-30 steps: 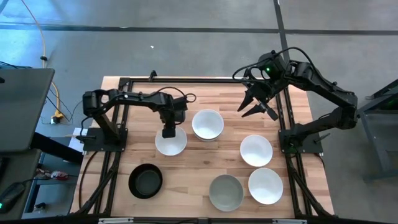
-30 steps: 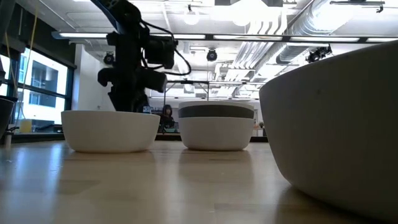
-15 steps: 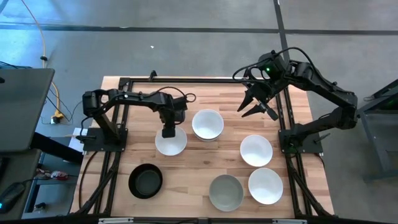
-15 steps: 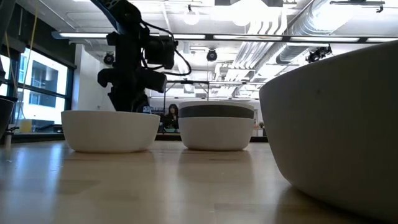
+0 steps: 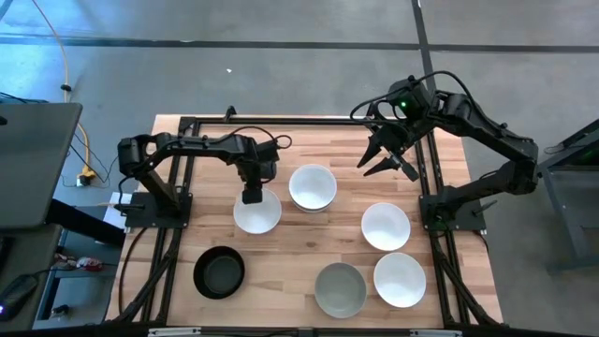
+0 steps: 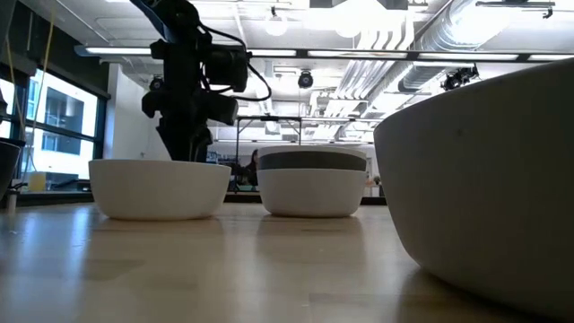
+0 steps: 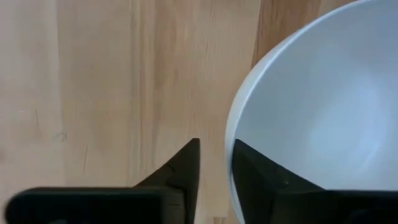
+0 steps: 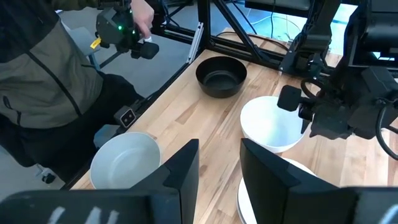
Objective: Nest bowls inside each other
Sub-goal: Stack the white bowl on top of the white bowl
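Though overhead hides it, L wrist cam shows jaws straddling white bowl [image 7: 323, 112] rim.

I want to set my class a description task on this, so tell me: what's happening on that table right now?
The left gripper is at the rim of a white bowl, one finger inside and one outside, seemingly closing to grip it. The right gripper waits open above the far side of the table. Some other bowls are already nested in a stack, and the rest sit separately, including a black bowl and a grey bowl.
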